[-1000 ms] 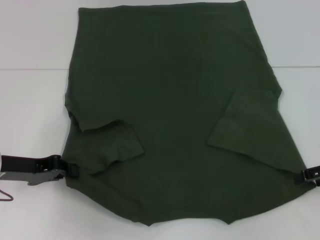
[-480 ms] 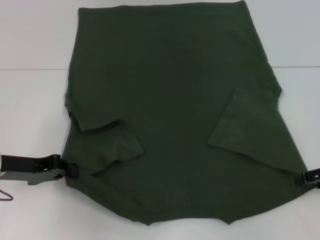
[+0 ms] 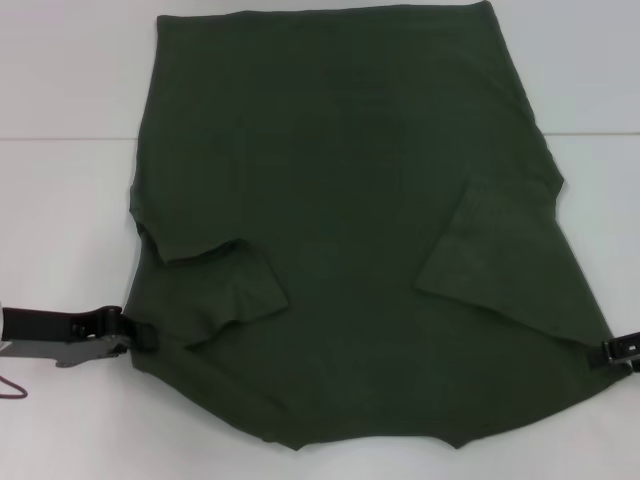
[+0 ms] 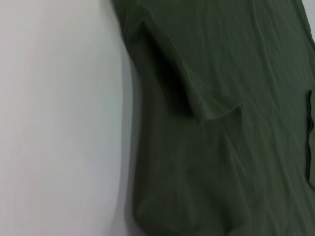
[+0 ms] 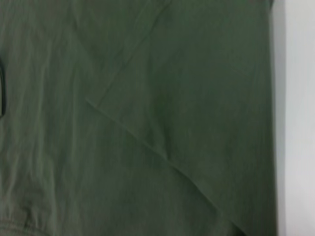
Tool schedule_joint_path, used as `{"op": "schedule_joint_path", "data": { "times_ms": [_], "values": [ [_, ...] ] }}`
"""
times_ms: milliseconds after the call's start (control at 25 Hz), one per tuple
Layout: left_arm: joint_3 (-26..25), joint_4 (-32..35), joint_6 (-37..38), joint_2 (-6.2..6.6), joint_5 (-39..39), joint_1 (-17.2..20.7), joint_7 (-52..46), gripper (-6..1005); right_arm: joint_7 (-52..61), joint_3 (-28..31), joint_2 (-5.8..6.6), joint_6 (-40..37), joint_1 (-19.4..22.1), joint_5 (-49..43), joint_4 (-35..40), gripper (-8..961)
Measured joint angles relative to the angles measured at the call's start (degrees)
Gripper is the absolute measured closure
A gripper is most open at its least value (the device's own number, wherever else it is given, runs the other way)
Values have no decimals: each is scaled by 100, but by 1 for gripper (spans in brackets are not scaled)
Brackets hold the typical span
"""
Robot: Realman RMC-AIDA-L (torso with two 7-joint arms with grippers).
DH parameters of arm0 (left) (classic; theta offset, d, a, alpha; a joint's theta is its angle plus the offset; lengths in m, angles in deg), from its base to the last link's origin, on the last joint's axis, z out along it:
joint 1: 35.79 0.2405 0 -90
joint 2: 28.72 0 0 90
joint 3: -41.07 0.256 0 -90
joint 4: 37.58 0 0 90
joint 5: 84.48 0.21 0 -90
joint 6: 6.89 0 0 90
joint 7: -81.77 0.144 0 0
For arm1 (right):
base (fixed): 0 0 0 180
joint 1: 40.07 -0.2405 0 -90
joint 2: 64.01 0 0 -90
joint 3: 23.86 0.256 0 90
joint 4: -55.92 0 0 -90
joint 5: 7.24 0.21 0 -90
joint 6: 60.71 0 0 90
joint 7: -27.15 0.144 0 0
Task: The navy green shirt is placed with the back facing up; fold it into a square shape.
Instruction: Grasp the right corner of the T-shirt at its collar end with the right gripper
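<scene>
**Shirt spread flat, my grippers at its two near corners**

The shirt (image 3: 340, 230) lies spread on the white table (image 3: 60, 220), filling most of the space in front of me. Both short sleeves are folded inward onto the body: the left sleeve (image 3: 235, 290) lies as a creased flap just in from the left edge, and the right sleeve (image 3: 480, 250) lies as a flatter, angled flap in from the right edge. The far edge of the cloth runs straight; the near edge is uneven, with small points along it.

My left gripper (image 3: 135, 335) is at the shirt's near-left edge, low over the table, its tip touching the cloth. I cannot tell whether its fingers are pinching the fabric or merely lying against it. My right gripper (image 3: 612, 350) is at the near-right corner, mostly out of the head view, its tip meeting the cloth; its fingers I cannot make out either.

From my left wrist I see the shirt's edge against the table and the folded sleeve's ridge (image 4: 197, 93). From my right wrist, cloth nearly fills the view, with the other sleeve's diagonal fold (image 5: 147, 142) and a strip of table beside it.
</scene>
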Motion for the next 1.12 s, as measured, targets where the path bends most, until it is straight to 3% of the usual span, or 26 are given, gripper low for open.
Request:
{"op": "schedule_joint_path", "data": {
  "times_ms": [320, 1120],
  "values": [
    [-2, 0, -1, 11, -22, -12, 0, 961, 13, 91, 59, -30, -14, 47, 30, 71],
    [0, 0, -37, 13, -26, 18, 41, 961, -34, 52, 19, -21, 26, 8, -16, 70]
  ]
}}
